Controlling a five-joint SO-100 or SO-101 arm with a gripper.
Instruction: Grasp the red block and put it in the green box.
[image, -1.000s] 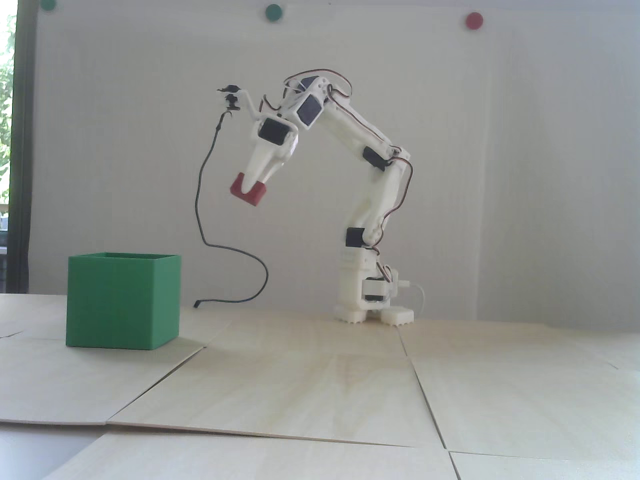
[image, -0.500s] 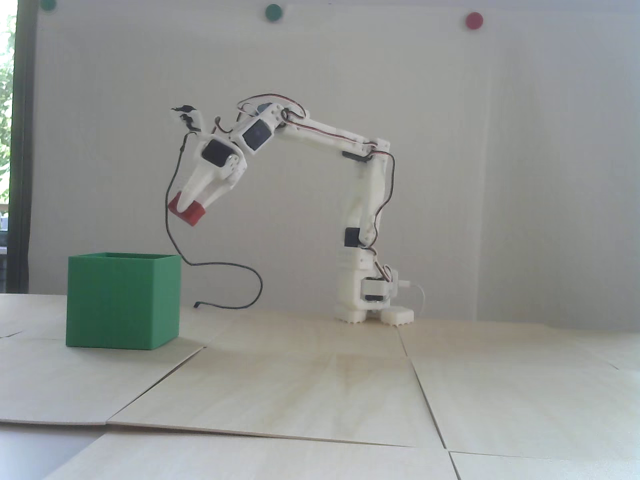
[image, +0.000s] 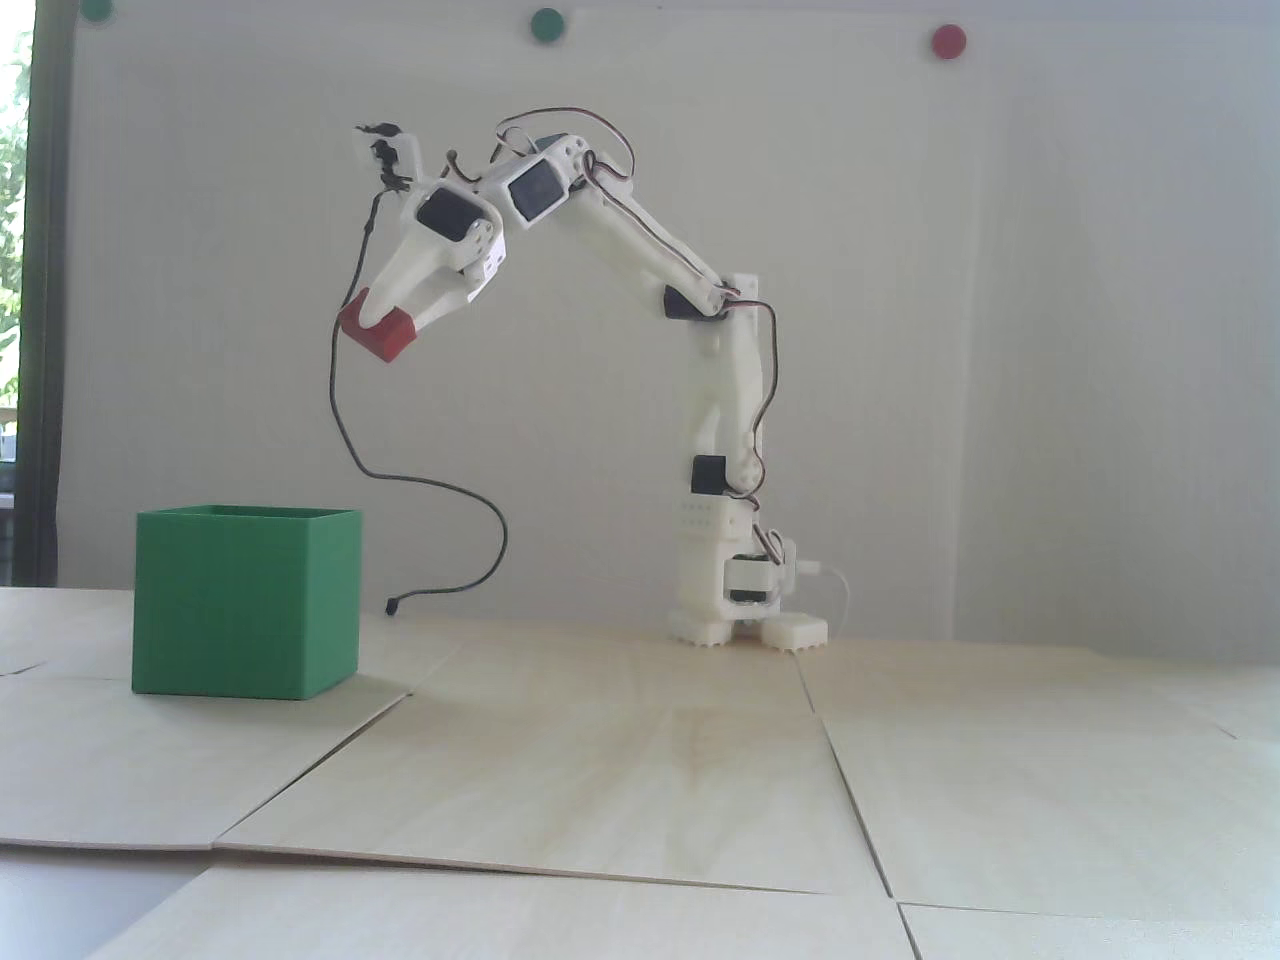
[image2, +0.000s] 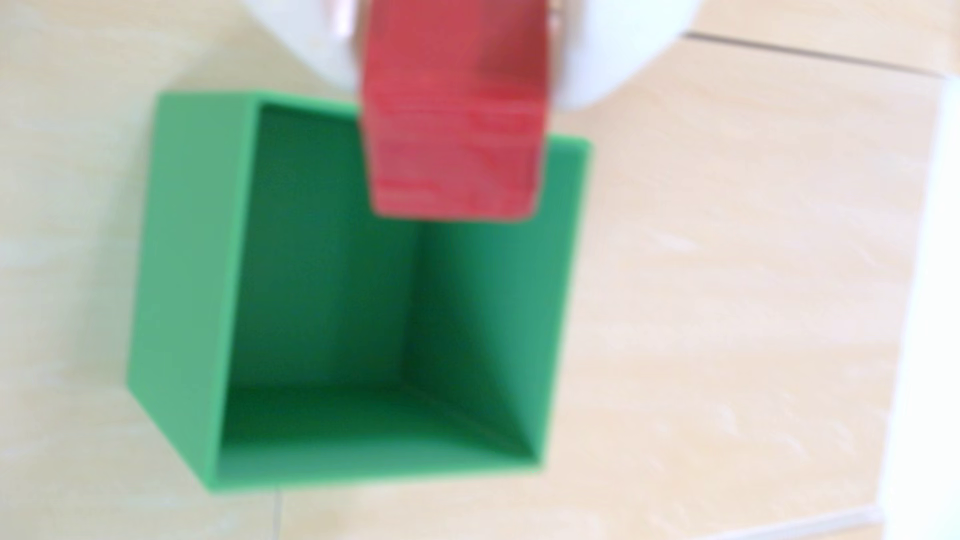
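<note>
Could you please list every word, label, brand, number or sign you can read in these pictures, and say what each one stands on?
None: no readable text shows in either view.
The red block, held in the claw, and the green box are plain.
The three round wall dots carry no marks that can be made out.
The white arm shows no legible label; the wrist view is blurred.
</note>
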